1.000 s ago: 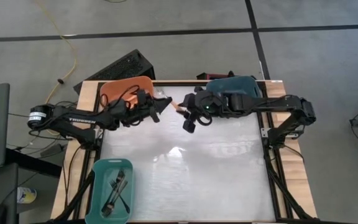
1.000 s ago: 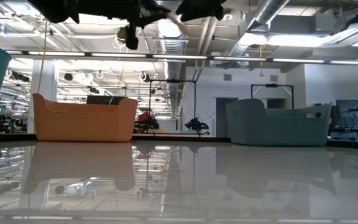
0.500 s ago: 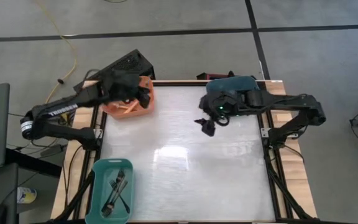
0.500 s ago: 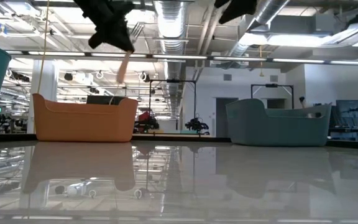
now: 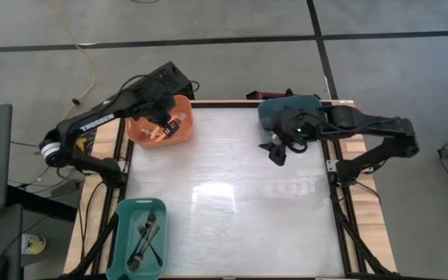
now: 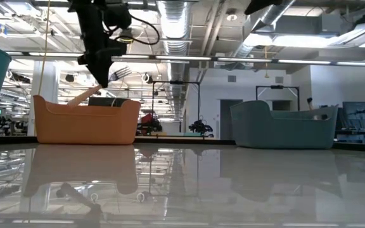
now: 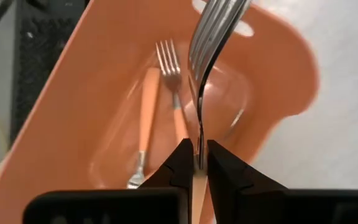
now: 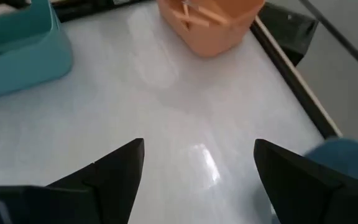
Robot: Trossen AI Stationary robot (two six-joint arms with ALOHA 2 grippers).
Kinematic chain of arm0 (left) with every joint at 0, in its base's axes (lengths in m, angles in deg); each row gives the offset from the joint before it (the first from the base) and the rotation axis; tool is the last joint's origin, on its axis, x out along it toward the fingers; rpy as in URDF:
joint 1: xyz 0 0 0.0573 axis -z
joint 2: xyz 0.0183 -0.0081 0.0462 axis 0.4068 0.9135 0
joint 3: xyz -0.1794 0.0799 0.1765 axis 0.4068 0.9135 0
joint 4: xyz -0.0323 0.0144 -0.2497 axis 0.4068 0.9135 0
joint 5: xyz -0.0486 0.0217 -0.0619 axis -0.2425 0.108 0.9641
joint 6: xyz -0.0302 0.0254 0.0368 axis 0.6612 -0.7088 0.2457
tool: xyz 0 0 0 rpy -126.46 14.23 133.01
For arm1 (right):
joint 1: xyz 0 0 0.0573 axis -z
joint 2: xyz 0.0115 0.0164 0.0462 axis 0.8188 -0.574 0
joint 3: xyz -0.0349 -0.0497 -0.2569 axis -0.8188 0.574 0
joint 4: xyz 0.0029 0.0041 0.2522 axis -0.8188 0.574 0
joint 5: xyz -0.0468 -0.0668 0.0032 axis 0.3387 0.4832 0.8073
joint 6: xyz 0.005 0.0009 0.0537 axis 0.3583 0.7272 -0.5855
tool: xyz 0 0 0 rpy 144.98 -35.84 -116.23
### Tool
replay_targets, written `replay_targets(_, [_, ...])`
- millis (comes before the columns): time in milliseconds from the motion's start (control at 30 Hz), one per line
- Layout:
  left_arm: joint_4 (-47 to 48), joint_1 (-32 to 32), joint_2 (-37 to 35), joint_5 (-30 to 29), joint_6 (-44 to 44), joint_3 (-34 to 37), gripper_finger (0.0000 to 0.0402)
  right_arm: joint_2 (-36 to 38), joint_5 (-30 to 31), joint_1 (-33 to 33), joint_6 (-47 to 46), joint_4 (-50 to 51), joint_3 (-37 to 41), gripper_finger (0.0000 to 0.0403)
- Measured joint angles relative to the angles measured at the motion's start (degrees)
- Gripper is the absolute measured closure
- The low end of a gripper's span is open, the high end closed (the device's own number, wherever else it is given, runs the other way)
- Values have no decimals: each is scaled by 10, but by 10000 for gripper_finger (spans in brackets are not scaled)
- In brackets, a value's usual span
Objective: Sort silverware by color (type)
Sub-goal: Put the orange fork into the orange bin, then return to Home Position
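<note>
My left gripper (image 5: 167,124) hangs over the orange bin (image 5: 155,138) at the table's far left corner, shut on an orange-handled fork (image 6: 106,82). Two more orange-handled forks (image 7: 148,112) lie on that bin's floor. My right gripper (image 5: 274,149) is open and holds nothing. It floats above the table just in front of the blue bin (image 5: 286,109) at the far right. Dark forks (image 5: 146,237) lie in the teal bin (image 5: 123,214) at the near left. My left gripper pinches the fork between its two fingers (image 7: 182,163) at the neck (image 7: 199,152), where the metal meets the orange handle. The fingers come from above, pointing down. The fork is lifted clear and tilted: tines (image 6: 121,72) up, handle (image 6: 84,96) slanting down to the bin's rim.
The white table top (image 5: 232,210) spreads between the three bins. A dark box (image 5: 166,78) sits just beyond the orange bin, off the table's far edge. The table's wooden border (image 5: 364,225) runs along the right side.
A second ago both grippers met over the far middle of the table with the orange-handled fork between them. My left gripper has swung toward the far left with the fork and tipped downward over the orange bin. My right gripper has drawn back rightward to the blue bin.
</note>
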Motion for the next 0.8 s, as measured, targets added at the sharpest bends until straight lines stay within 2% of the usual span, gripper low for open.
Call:
replay_targets(167, [1,0,28,-26,-20,0,387,25,19,-16,-34,73,0,78])
replay_targets(300, [3,2,37,-39,-17,0,375,49,90,-51,-64,130,0,78])
replay_targets(433, [5,3,37,-43,-29,0,341,81,135,-93,-86,149,6,78])
replay_targets(567, [15,3,37,-68,-38,0,294,140,139,-126,-90,99,75,78])
replay_targets(700, [64,3,37,-102,-26,-27,254,228,137,-154,-106,-16,204,78])
replay_targets(733, [66,3,30,-95,-17,-37,247,253,133,-160,-107,-62,242,78])
replay_targets(800, [54,7,0,-45,-4,-49,238,298,116,-175,-104,-164,323,78])
